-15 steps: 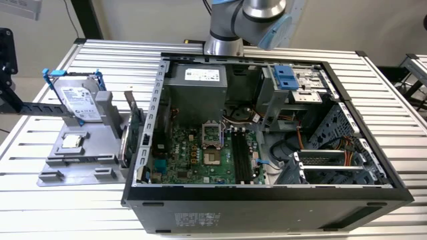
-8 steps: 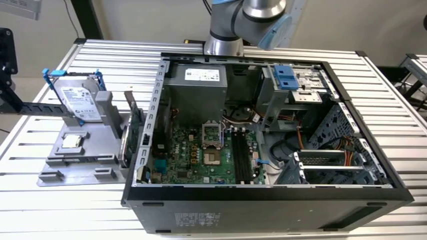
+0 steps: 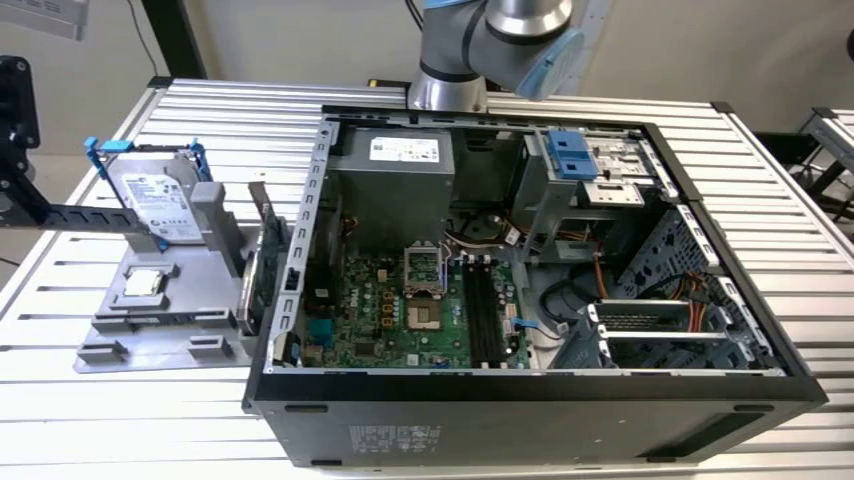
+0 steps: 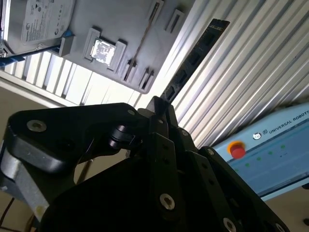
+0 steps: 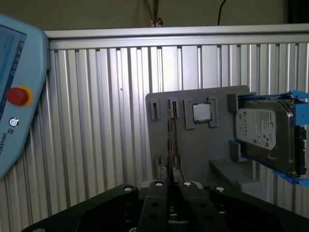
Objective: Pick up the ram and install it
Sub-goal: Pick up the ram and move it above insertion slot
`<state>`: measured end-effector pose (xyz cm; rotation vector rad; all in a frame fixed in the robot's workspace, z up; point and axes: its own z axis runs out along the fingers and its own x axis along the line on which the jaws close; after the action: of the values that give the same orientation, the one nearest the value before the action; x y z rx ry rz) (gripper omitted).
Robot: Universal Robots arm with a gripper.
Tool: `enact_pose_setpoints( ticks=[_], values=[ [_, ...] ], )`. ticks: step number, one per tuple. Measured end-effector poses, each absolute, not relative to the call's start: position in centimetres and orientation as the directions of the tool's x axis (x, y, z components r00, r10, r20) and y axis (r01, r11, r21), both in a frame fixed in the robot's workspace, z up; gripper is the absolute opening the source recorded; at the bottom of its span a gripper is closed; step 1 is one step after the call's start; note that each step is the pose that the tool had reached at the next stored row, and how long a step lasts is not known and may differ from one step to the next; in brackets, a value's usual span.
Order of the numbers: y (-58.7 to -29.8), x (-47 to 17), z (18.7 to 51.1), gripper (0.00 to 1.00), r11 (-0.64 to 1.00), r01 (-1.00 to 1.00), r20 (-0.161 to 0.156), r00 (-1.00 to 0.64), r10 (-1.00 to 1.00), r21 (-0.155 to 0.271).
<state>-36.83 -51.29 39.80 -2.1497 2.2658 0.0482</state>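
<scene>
Robot arm (image 3: 514, 30), grey with a blue-capped joint, rises at twelve o'clock in the exterior view. In both wrist views its black tool (image 4: 157, 104) (image 5: 170, 186) has its fingers (image 4: 163, 142) pressed together, clamping the ram (image 4: 198, 53).

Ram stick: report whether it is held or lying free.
Held: in the second wrist view the long, thin, dark ram stick juts from the shut gripper.

A black metal computer case (image 3: 534, 400) stands on the ribbed aluminium table (image 3: 80, 430); beside it, at the exterior view's left, a grey plastic tray (image 3: 154, 325) bears a silver hard drive (image 3: 154, 200).
</scene>
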Motion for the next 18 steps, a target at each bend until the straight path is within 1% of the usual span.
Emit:
enact_pose_setpoints(
  ticks=[18],
  values=[
    [-51.3,-33.8,39.8,0.0,0.052,-0.998,-0.034,-0.053,-0.998,0.018]
  ],
)
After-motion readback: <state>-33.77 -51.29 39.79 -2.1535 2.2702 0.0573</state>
